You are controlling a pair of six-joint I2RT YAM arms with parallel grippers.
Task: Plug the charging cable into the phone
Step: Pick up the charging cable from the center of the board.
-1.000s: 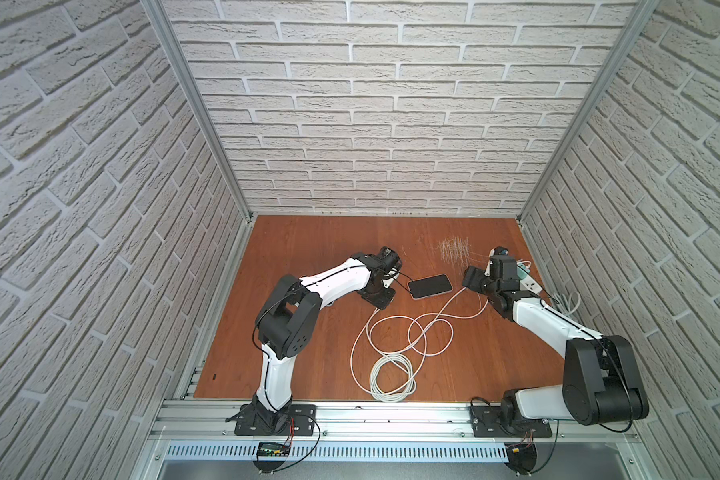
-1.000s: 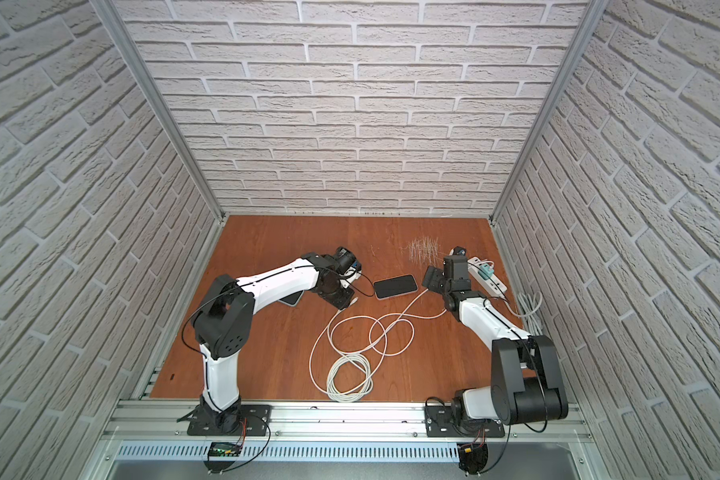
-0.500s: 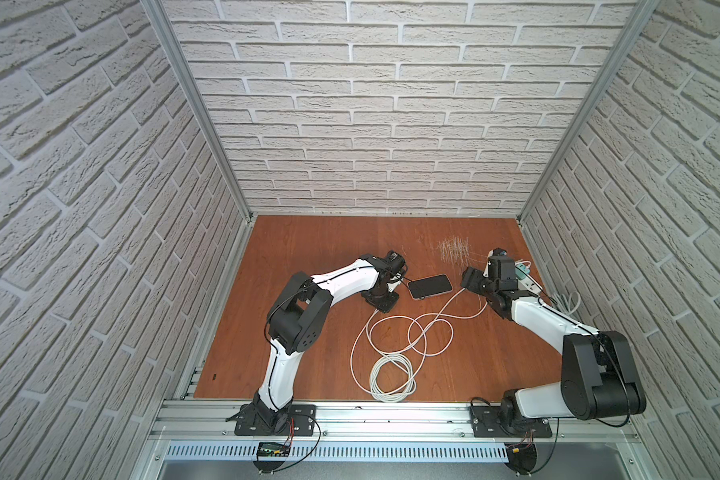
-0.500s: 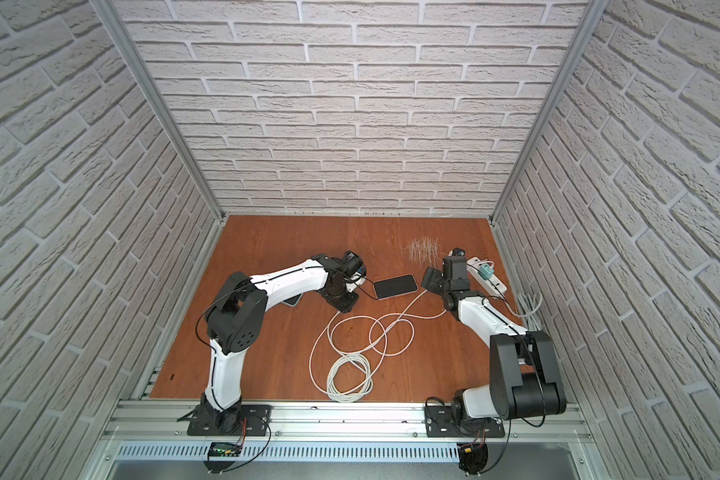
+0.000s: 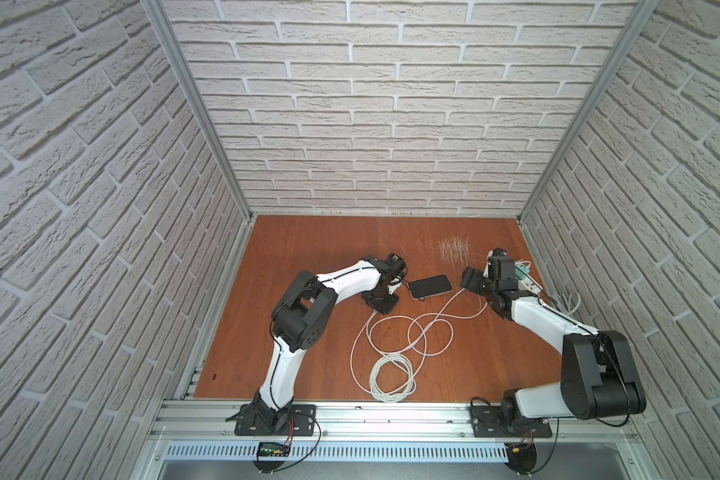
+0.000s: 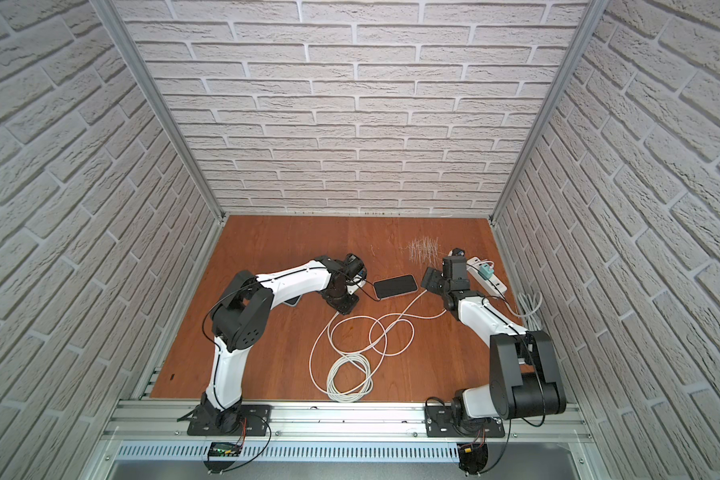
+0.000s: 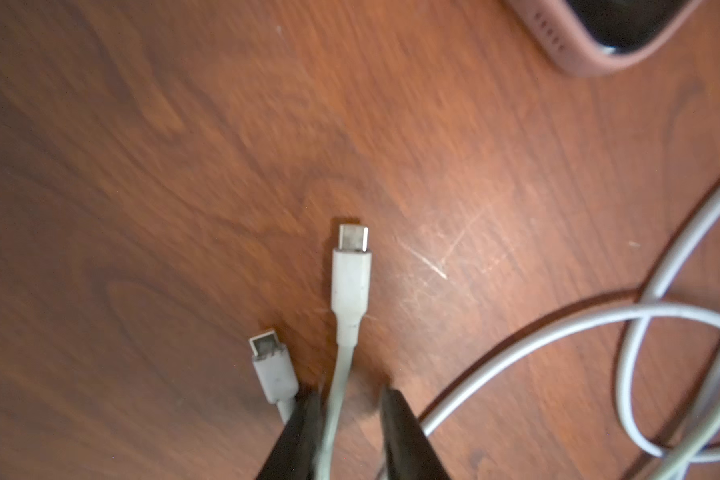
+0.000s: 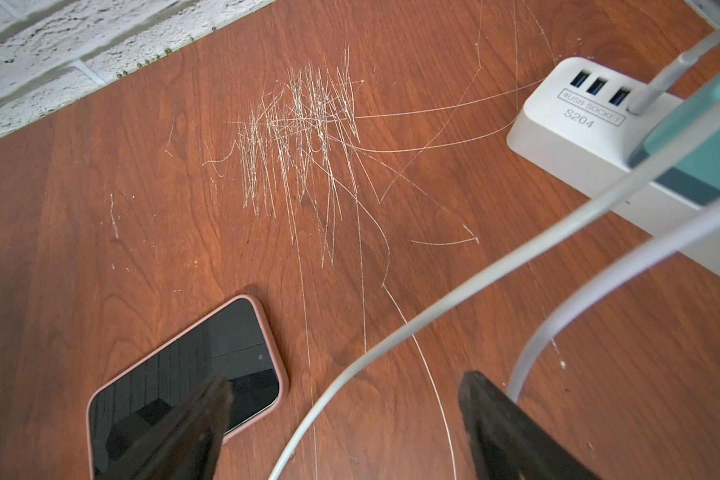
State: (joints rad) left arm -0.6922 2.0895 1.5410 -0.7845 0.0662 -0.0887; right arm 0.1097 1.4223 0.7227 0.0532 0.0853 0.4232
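Scratched wooden tabletop [image 5: 308, 249]; the phone [image 5: 430, 286] lies flat, the plug [image 7: 351, 274] near it. Left gripper [image 7: 350, 392] straddles my limp, light cable [image 7: 344, 365], jaws unclamped; I'd pinch the stiff plug. Right gripper [image 8: 346, 380] gapes empty.

Phone [image 5: 430, 286] in a pinkish case, dark screen up, flat on the counter [image 5: 308, 249], right of centre, long side running left to right. White charging cable [image 5: 391, 397] in loose loops nearer, tight coil by the near edge. USB-C plug [image 7: 352, 266] unplugged, left of the phone, seemingly resting on the counter.
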